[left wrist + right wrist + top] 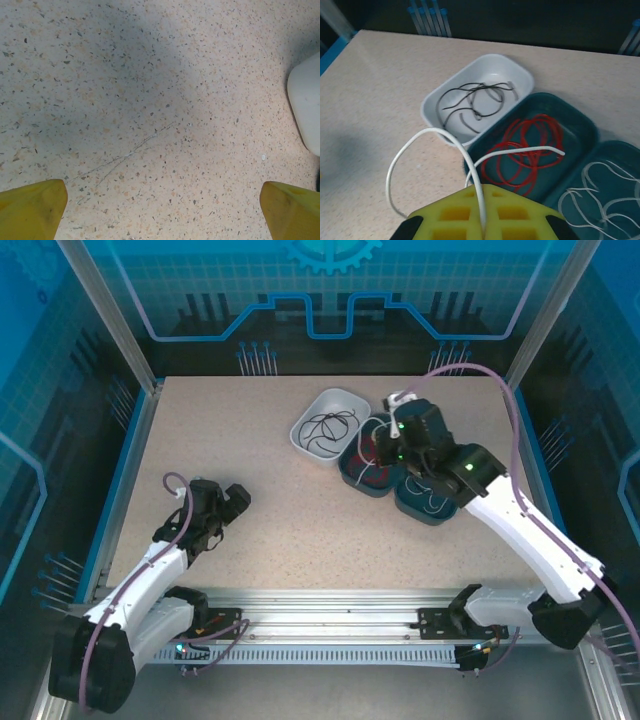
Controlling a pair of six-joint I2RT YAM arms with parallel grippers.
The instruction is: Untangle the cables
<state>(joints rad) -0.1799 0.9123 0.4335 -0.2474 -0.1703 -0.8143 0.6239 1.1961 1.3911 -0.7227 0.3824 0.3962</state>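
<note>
Speckled, stone-look tabletop [300, 525] lay inside blue-lit walls [60, 360]. From overhead, the left gripper [237, 501] sat well apart from the white tray [299, 432], toward the arm bases. Its wrist camera showed yellow fingertips [30, 212] spread wide over bare surface, holding nothing. Overhead, the right arm covered its own grip. The right wrist camera showed the right gripper [482, 212] pinched on a thin white cable [435, 129], which looped out beside the white tray. Its free end ran crosswise over coiled red cables [512, 131] in the teal tray [570, 105] just beside it. Black cables [470, 100] curled inside the white tray. White cables [600, 195] lay in a second teal tray [620, 146] farther off.
</note>
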